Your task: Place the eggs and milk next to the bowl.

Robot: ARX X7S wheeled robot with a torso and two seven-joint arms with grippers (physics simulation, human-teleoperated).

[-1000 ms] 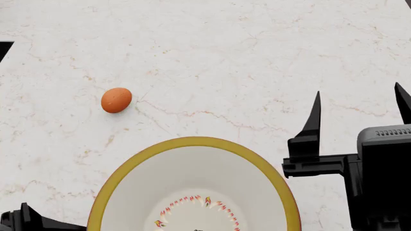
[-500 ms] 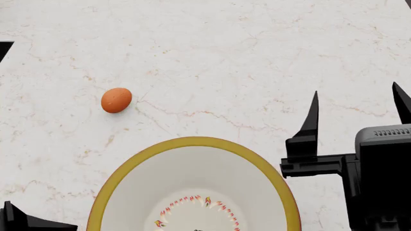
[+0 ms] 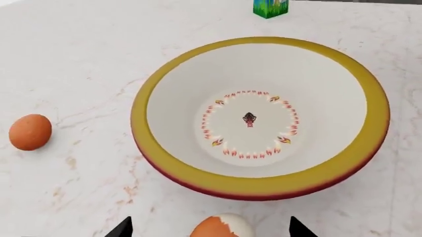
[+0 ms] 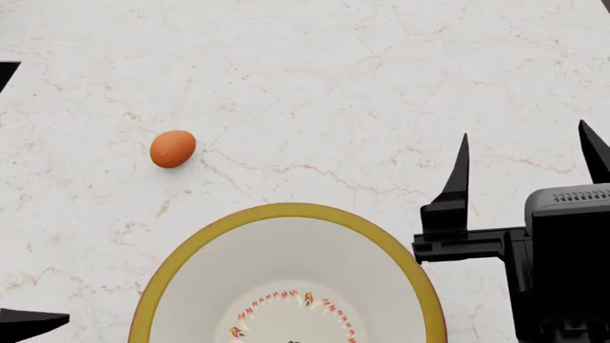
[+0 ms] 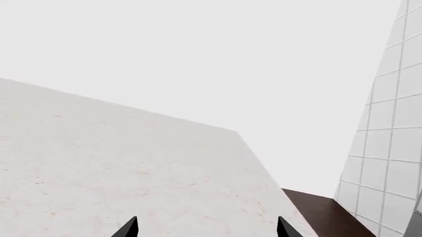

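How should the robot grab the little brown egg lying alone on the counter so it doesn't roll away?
Come straight down from above and close the fingers across the egg's narrow middle, not its ends. It lies on its side on the flat marble counter, apart from the bowl, with open space all round. Being smooth and round, it probably needs a gentle squeeze.

One egg (image 3: 29, 132) beside bowl (image 3: 260, 180), other egg and milk (image 3: 270, 7) apart

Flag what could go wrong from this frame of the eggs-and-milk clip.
1. An egg sits between the left gripper fingertips, close to the bowl wall; closing carelessly could nudge it into a roll.
2. The other egg lies loose on smooth marble, so it may roll if bumped.
3. The milk stands beyond the bowl, so reaching over risks clipping the rim.
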